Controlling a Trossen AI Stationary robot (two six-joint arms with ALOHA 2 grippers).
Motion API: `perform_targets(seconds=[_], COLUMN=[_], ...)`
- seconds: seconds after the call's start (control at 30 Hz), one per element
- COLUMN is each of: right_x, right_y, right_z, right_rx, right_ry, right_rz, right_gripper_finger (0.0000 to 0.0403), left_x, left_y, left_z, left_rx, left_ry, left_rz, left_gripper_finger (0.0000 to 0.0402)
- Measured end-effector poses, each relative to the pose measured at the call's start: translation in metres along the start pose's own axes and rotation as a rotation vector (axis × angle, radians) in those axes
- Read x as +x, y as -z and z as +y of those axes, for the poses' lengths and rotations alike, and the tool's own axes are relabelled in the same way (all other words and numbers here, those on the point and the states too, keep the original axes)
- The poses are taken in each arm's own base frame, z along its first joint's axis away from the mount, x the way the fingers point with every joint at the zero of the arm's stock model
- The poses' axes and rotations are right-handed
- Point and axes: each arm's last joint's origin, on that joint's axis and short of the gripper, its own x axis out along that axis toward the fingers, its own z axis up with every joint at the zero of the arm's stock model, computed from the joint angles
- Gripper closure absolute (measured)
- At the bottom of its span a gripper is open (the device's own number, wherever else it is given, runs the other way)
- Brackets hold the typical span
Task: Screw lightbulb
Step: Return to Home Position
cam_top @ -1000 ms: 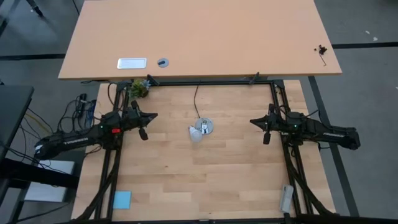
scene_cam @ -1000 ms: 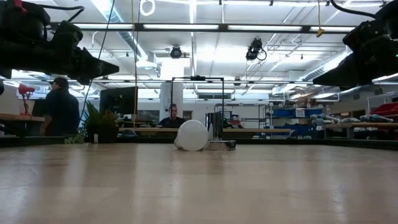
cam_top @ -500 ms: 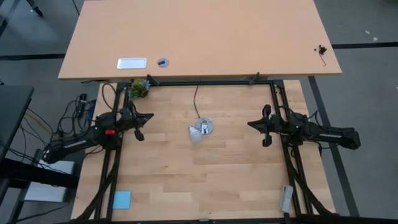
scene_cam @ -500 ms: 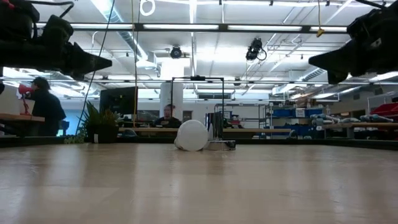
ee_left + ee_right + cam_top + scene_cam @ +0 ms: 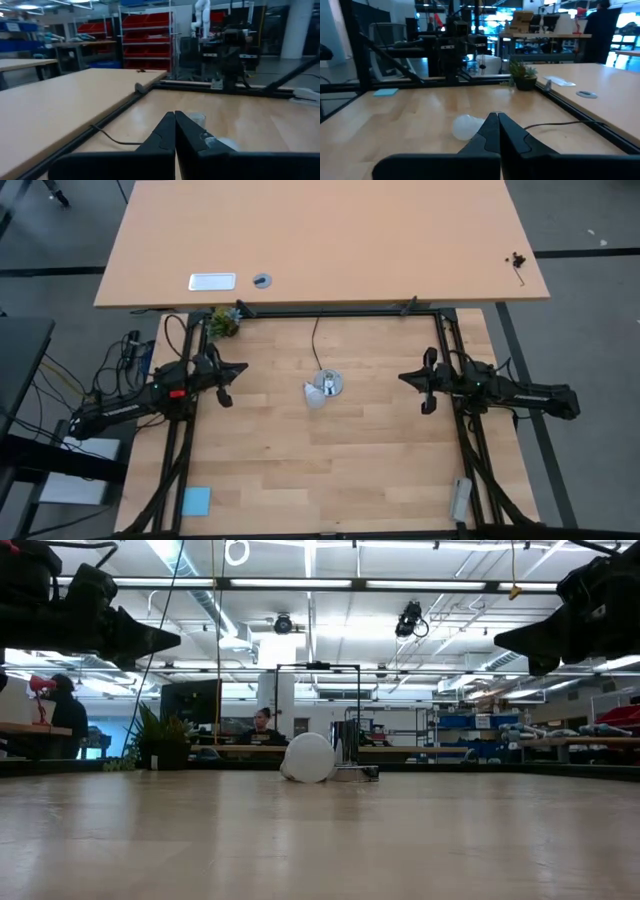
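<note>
The white lightbulb [image 5: 315,396] [image 5: 308,757] [image 5: 466,126] lies on its side on the wooden table's middle. It is right beside the round silver socket [image 5: 329,384] [image 5: 350,772], whose black cord [image 5: 315,340] runs to the far edge. My left gripper [image 5: 244,366] [image 5: 178,638] [image 5: 175,114] hovers shut at the table's left side, pointing level toward the middle. My right gripper [image 5: 402,377] [image 5: 497,638] [image 5: 493,116] hovers shut at the right side, level and facing the bulb. Both are well clear of the bulb and hold nothing.
A black frame [image 5: 330,311] borders the table. A small plant [image 5: 224,320] stands at the far left corner. A blue note [image 5: 196,500] lies near left and a grey object [image 5: 460,498] near right. A second table [image 5: 400,240] lies beyond. People sit in the room behind [image 5: 262,726].
My right gripper has tipped its fingers up from a downward slant to level, staying over the same place. The bulb and socket have not moved.
</note>
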Motion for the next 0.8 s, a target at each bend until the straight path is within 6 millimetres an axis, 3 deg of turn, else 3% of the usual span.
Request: perform_targets(seconds=[0.8], right_x=[0.0008], right_y=[0.0003], right_z=[-0.0011], right_rx=[-0.054], right_ry=[0.032], right_rz=[0.007], right_gripper_finger=[0.0380], left_x=[0.0000], left_y=[0.0038], left_z=[0.0008], left_rx=[-0.025], left_ry=[-0.029], left_rz=[0.039], left_gripper_finger=[0.0397])
